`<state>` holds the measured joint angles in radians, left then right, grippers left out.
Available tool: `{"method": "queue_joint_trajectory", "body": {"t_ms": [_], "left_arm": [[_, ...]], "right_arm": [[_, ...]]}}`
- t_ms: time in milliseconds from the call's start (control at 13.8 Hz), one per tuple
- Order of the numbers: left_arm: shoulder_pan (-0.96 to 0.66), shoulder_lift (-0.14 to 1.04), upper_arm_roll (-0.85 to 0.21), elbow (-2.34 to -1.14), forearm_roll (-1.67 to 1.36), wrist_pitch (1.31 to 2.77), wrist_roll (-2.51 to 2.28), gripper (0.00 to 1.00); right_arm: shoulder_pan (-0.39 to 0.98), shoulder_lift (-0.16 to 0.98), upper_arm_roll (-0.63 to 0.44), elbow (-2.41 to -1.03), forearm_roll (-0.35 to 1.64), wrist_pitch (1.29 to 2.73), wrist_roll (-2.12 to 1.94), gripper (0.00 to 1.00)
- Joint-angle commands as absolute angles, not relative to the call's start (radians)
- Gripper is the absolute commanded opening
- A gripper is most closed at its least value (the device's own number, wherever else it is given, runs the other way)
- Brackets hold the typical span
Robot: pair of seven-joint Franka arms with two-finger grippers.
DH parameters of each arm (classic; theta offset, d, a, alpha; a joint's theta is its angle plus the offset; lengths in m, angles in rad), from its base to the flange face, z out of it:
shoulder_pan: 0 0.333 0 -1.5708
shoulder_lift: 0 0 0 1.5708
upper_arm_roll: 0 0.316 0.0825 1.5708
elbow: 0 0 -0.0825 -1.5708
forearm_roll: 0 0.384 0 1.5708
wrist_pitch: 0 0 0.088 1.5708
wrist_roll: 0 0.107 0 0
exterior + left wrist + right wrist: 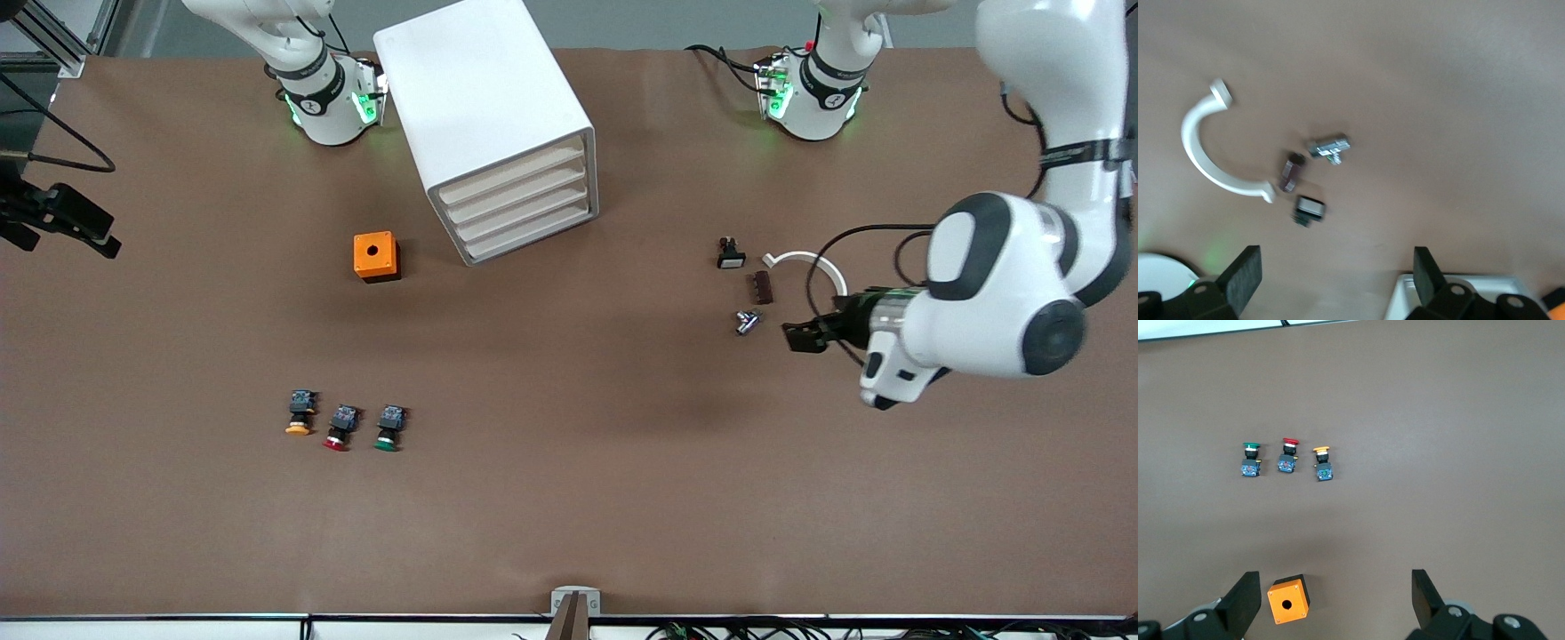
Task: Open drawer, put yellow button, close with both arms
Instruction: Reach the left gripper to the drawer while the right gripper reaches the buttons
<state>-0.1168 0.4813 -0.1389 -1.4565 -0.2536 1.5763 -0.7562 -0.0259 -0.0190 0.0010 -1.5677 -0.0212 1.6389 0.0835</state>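
Note:
The white cabinet (484, 107) stands between the two arm bases, and its top drawer (511, 174) is shut like the three below it. The yellow button (300, 414) lies on the table, nearer the front camera than the cabinet, at the right arm's end of a row with a red button (340, 428) and a green button (389, 428). It also shows in the right wrist view (1322, 463). My right gripper (1333, 583) is open and empty, high over the orange box (1287, 598). My left gripper (797, 336) is open and empty, and it also shows in the left wrist view (1336, 257).
The orange box (376, 256) with a hole sits beside the cabinet toward the right arm's end. Small parts lie by the left gripper: a white curved piece (805, 262), a brown block (763, 287), a metal piece (748, 321) and a small black switch (731, 254).

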Motion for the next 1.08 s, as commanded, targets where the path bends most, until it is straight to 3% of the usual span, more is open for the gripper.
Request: {"method": "queue_joint_trajectory", "body": {"t_ms": [0, 578, 1012], "left_arm": [[-0.221, 0.57, -0.135, -1.37, -0.294, 1.559, -1.045, 1.0], [-0.339, 0.659, -0.135, -1.374, -0.374, 1.586, -1.55, 1.0], [-0.391, 0.724, -0.137, -1.381, -0.674, 1.462, -1.98, 1.0]], "right_arm": [[-0.054, 0.037, 0.018, -1.566, -0.02, 1.667, 0.063, 1.0], [-0.058, 0.248, 0.017, -1.589, -0.026, 1.804, 0.064, 1.0], [-0.061, 0.42, 0.02, -1.706, -0.011, 2.067, 0.072, 1.0]]}}
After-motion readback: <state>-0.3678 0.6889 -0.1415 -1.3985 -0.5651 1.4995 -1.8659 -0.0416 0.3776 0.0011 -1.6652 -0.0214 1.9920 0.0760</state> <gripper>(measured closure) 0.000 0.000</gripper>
